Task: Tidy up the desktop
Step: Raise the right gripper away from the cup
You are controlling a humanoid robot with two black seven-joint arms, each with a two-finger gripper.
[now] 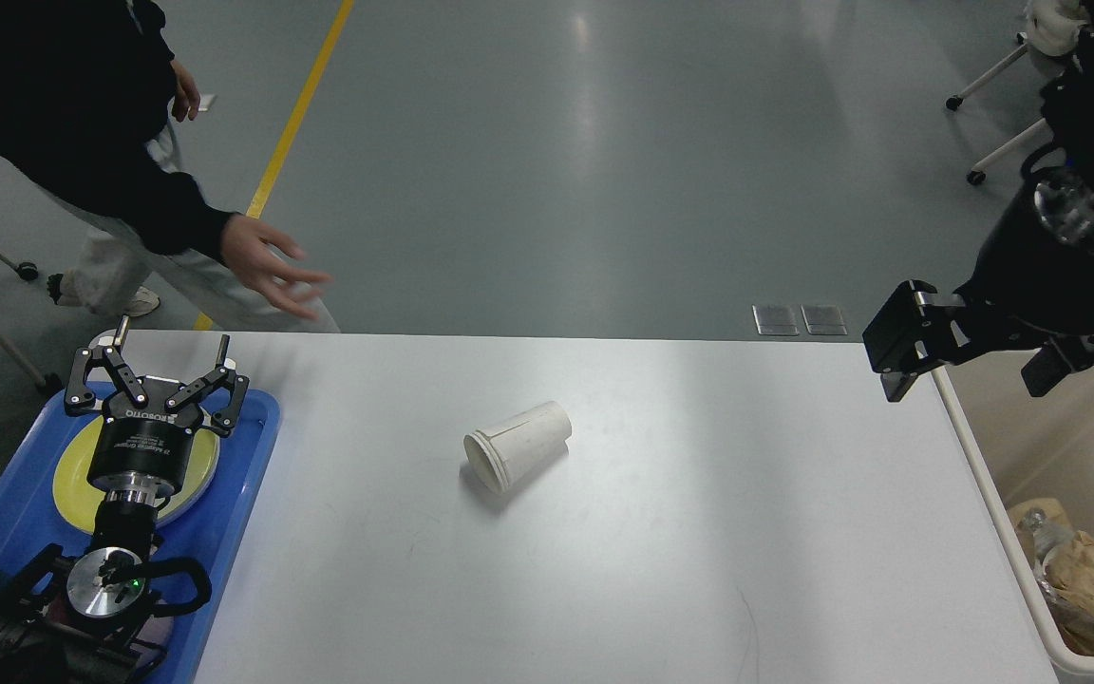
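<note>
Desktop (699,532) between left claw (170,350), right claw (900,350).

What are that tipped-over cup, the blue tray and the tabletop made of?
The cup, lying on its side, looks like matte white paper: a side seam and a rolled rim show. The blue tray seems to be moulded plastic, smooth with a slight sheen and rounded corners. The desktop looks like smooth white laminate, faintly scuffed; what lies underneath cannot be told.
</note>
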